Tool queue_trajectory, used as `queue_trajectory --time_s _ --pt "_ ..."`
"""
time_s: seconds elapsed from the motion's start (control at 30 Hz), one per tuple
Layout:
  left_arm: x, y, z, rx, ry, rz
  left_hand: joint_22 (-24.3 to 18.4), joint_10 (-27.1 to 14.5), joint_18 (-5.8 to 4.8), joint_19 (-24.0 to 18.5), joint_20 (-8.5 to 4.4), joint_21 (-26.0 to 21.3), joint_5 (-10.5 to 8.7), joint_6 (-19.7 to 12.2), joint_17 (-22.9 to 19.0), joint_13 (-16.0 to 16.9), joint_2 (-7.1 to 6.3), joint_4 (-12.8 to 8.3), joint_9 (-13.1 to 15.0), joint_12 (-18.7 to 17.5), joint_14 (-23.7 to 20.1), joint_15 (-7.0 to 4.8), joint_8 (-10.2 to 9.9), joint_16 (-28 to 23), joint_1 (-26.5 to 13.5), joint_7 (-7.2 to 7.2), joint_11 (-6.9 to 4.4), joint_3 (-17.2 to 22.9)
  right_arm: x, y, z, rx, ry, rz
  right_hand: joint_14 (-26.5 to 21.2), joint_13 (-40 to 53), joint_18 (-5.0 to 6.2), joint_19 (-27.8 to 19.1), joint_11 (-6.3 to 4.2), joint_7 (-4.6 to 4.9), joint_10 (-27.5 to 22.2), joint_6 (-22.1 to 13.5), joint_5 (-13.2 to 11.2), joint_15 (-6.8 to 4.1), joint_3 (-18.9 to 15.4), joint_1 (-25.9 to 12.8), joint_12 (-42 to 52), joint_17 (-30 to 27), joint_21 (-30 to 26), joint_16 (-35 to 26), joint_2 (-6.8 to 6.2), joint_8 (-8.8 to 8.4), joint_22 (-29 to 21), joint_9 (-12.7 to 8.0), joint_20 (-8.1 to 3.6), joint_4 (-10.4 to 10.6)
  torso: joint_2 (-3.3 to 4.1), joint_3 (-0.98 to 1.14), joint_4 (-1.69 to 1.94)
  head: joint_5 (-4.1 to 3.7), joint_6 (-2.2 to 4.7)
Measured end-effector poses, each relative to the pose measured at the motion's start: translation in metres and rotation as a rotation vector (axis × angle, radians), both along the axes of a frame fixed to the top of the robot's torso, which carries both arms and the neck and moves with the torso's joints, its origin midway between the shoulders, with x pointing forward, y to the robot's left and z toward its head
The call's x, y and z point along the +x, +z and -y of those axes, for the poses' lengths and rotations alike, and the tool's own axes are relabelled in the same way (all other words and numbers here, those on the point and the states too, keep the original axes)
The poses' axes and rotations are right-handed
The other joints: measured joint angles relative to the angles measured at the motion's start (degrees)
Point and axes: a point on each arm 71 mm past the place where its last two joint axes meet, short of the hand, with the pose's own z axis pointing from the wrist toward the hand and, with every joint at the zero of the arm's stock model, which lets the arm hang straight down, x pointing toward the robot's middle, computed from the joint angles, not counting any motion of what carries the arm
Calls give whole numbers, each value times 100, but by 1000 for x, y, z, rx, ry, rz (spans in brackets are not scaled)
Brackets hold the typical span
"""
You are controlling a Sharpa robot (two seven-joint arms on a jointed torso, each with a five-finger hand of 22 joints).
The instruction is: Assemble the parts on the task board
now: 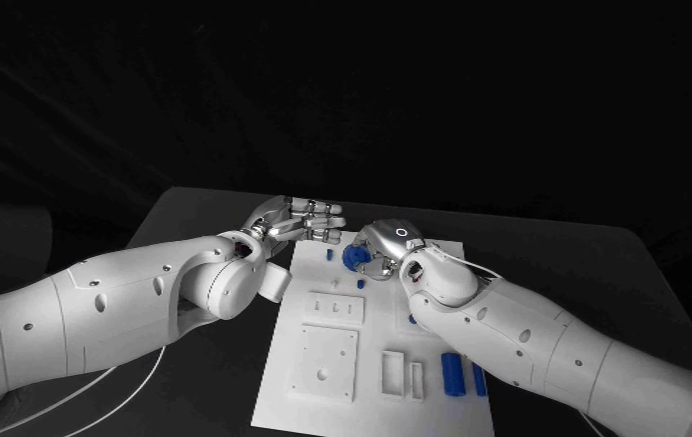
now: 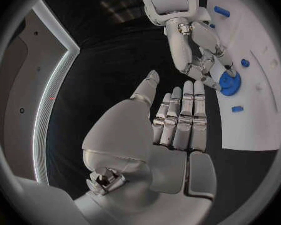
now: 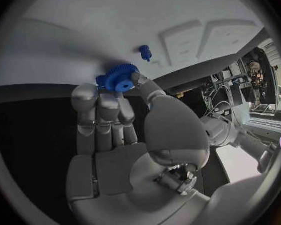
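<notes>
The white task board [image 1: 329,397] lies in the middle of the table. My right hand [image 1: 384,246] is over the board's far end and pinches a blue gear [image 1: 355,254] between thumb and fingers. In the right wrist view the gear [image 3: 120,77] sits at the fingertips [image 3: 100,97], close above the board [image 3: 84,25]. My left hand [image 1: 296,220] hovers at the board's far left corner with straight fingers and holds nothing. The left wrist view shows that hand [image 2: 178,122] flat, and the right hand [image 2: 200,55] on the gear [image 2: 230,82].
Small blue pegs [image 1: 330,254] [image 1: 361,283] stand on the board near the gear. Two blue cylinders [image 1: 453,373] [image 1: 479,378] lie at its near right, beside raised white blocks [image 1: 326,359]. Black table surrounds the board.
</notes>
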Motion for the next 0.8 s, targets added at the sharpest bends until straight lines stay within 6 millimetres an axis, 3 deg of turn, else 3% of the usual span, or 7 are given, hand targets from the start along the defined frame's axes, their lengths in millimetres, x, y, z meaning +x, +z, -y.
queue_trajectory --time_s 0.47,0.53,0.7,0.8 --pt "0 0 3 0 -5 -1 0 0 0 0 0 0 0 0 0 0 0 0 0 0 0 0 0 0 0 0 0 0 2 -4 -1 -3 -7 0 0 -59 0 0 2 2 0 -2 -133 0 -113 0 -80 -25 -70 -44 0 6 -28 -2 0 113 -2 0 -11 37 16" --pt "0 0 3 0 -5 -1 0 0 0 0 0 0 0 0 0 0 0 0 0 0 0 0 0 0 0 0 0 0 3 -5 -1 -3 -8 -1 0 -84 0 0 23 51 -26 -52 -199 0 -160 -1 -116 -35 -87 -44 1 6 -32 -2 0 160 -3 0 -14 40 15" --pt "0 0 3 0 -5 -1 0 0 0 0 0 0 0 0 0 0 0 0 0 0 0 0 0 0 0 0 0 0 4 -9 2 -5 -15 -12 0 -175 -2 0 36 161 -133 -756 -452 0 -703 -14 -205 -34 -112 -81 -57 38 -46 12 0 475 -3 1 -21 47 13" --pt "0 0 3 0 -6 -1 0 0 0 0 0 0 0 0 0 0 0 0 0 0 0 0 0 0 0 0 0 0 4 -11 2 -1 -16 -20 -19 -214 7 -20 95 193 -176 -1138 -560 19 -1122 -34 -228 20 -112 -81 -77 33 -45 -12 21 816 -3 3 -24 51 12"
